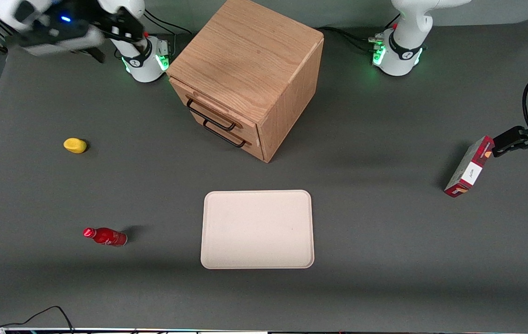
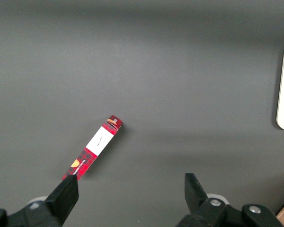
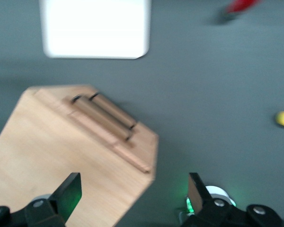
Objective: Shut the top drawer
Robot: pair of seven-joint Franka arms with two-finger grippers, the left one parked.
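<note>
Front view is showing, nearest the camera, a pale rectangular tray (image 1: 257, 229) and a small red bottle lying on its side (image 1: 105, 236) on the grey table (image 1: 384, 260); farther off, a yellow lemon-like object (image 1: 75, 145) is sitting toward the working arm's end, and a red plaid carton (image 1: 469, 167) is standing toward the parked arm's end. Farther still, the boxy oak cabinet (image 1: 254, 55) is standing with its top drawer (image 1: 206, 105) shut, just above the lower drawer (image 1: 229, 132), each carrying a thin black wire handle. The hand (image 1: 60, 28) is hovering high, well apart from the cabinet, above the table's edge farthest from the camera. Right wrist view is revealing what the front view blurs: its fingers (image 3: 68, 191) are standing spread apart, released, holding nothing, while the cabinet's top and both handles are lying below. Judging by its build, the drawer is looking stiff, light and rigid, likely sliding on plain wooden runners; pushing flat against the wooden front near the handle's middle should be keeping it from skewing, so no grasp seems needed.
</note>
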